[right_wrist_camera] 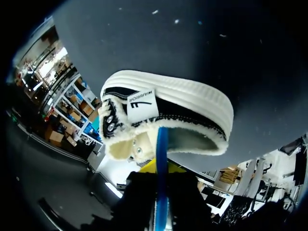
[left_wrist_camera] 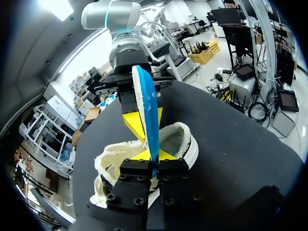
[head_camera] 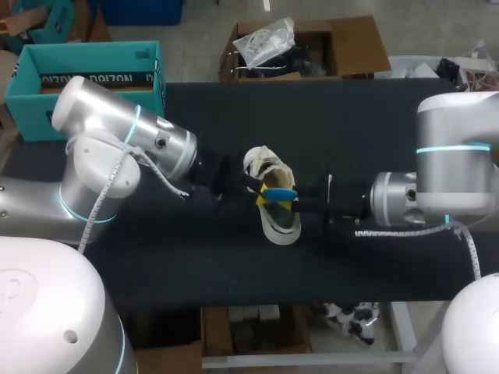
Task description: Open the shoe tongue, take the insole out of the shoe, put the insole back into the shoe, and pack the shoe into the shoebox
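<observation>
So the blue insole [head_camera: 281,192] is out of the shoe [head_camera: 281,227] and sits in the air right above it, stood up on its edge. In the left wrist view the insole [left_wrist_camera: 147,106] shows as a thin blue blade with a pale fuzzy side, running from that arm's own fingers straight across to the other arm's.

Both arms have hold of it. The left gripper [head_camera: 263,195] is clamped on the end of the insole nearest the left arm. In its own view the left gripper [left_wrist_camera: 154,156] has a yellow tip pressed on each side of the blue edge. The right gripper [head_camera: 293,204] is pinching the opposite end. In the right wrist view the insole [right_wrist_camera: 161,144] rises edge-on out of the right gripper [right_wrist_camera: 162,169], with yellow showing on both sides of it. From the left wrist view I can only clearly see one yellow finger of the right gripper [left_wrist_camera: 139,122]. The other one is mostly hidden behind the insole.

The shoe is cream with a fleecy lining and a ribbed white sole, and it lies about mid-table under the two grippers. In the left wrist view the shoe [left_wrist_camera: 180,137] has its opening facing up. The right wrist view shows the shoe [right_wrist_camera: 192,103] from the side, with a black panel and a white tag.

All of this is on a black table [head_camera: 351,117]. The teal shoebox [head_camera: 23,109] is over at the far left corner, well apart from the shoe, and I can't tell if it's actually resting on the table.
</observation>
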`<action>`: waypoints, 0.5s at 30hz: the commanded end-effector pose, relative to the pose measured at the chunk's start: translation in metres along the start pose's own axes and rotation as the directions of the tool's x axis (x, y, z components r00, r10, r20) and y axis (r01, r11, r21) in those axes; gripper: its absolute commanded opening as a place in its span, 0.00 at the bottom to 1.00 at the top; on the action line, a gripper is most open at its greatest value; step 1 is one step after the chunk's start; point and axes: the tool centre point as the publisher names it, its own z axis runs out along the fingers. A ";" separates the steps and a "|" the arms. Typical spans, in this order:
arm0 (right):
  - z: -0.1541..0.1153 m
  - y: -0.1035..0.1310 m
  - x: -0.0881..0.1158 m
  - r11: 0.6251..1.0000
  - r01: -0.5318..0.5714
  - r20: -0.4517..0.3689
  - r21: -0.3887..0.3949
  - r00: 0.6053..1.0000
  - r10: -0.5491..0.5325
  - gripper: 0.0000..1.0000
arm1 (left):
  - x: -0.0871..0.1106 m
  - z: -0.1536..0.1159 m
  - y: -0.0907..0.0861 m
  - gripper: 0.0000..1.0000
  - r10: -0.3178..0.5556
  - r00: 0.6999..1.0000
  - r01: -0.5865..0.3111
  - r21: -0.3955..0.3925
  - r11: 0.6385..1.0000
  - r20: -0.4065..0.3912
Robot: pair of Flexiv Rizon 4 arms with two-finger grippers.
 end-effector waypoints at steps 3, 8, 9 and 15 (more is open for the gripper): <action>0.004 0.009 0.001 1.000 0.012 -0.002 -0.019 1.000 -0.012 0.00 | 0.004 0.005 0.002 0.00 0.000 1.000 0.000 -0.031 1.000 0.013; 0.007 0.015 -0.002 0.999 0.023 -0.011 -0.023 1.000 -0.023 0.00 | 0.003 0.011 0.009 0.00 -0.001 1.000 0.002 -0.046 0.999 0.020; 0.009 0.017 -0.002 0.999 0.022 -0.012 -0.023 1.000 -0.022 0.00 | 0.002 0.012 0.010 0.00 -0.002 1.000 0.003 -0.047 0.999 0.022; 0.015 0.021 0.003 1.000 0.008 -0.001 -0.027 1.000 -0.008 0.00 | -0.006 0.017 0.020 0.00 -0.027 0.999 0.030 -0.052 0.998 0.041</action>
